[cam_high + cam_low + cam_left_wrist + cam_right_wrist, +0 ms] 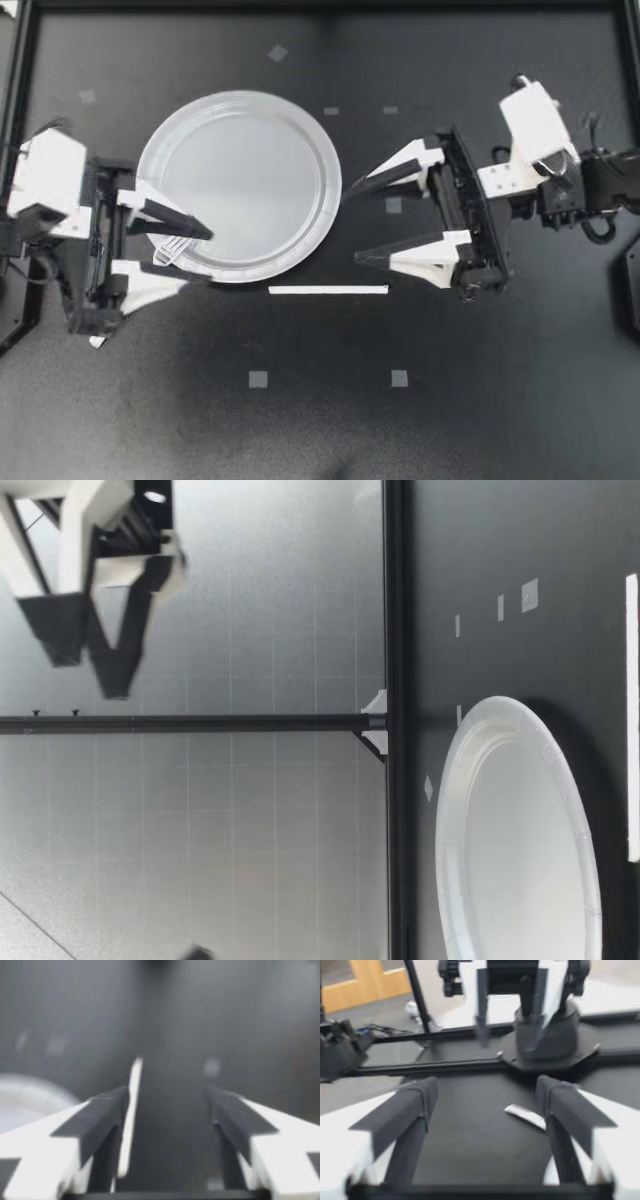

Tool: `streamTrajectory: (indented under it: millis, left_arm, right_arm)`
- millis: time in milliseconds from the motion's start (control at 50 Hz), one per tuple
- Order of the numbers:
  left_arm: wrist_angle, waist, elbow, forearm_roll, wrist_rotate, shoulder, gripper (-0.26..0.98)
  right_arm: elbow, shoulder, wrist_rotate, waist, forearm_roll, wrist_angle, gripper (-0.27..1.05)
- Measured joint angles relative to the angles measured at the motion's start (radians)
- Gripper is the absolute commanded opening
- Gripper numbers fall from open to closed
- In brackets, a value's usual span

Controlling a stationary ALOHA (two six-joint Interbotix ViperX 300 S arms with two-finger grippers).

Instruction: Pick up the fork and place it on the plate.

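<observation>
Hovering at the near-left rim of the plate point(250, 180), the left gripper point(200, 257) has its jaws spread, pinching nothing. Between them, in the top view, pale curved prongs show. They look like the tines of the fork point(172, 251), lying on or just over the rim, with the handle hidden under the near jaw. So the fork seems to be at the plate's edge, not its middle. I cannot tell whether it rests there or leans on a jaw.

In the left wrist view a pale bar point(126, 1130) runs along the inner face of one jaw, too blurred to say whether it is the handle. A white strip point(328, 290) lies flat on the table point(330, 420) just near of the plate, apart from it, and reads as a marker rather than cutlery.

The right gripper point(351, 223) hangs to the plate's right, raised well above the table in the low view, with its jaws wide and empty. It is probably parked there to leave the left arm room. Spread jaws over the rim would suit a release.
</observation>
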Motion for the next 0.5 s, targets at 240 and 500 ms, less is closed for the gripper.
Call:
streamTrajectory:
  millis: [240,500]
  left_arm:
    - [-0.288,0.060,0.069,0.014,0.043,0.037,0.57]
    - [-0.353,0.061,0.072,0.009,0.141,0.043,0.57]
  right_arm:
    - [0.000,0.006,-0.071,0.002,0.020,0.009,0.78]
    - [-0.023,0.057,-0.071,0.014,0.026,0.009,0.78]
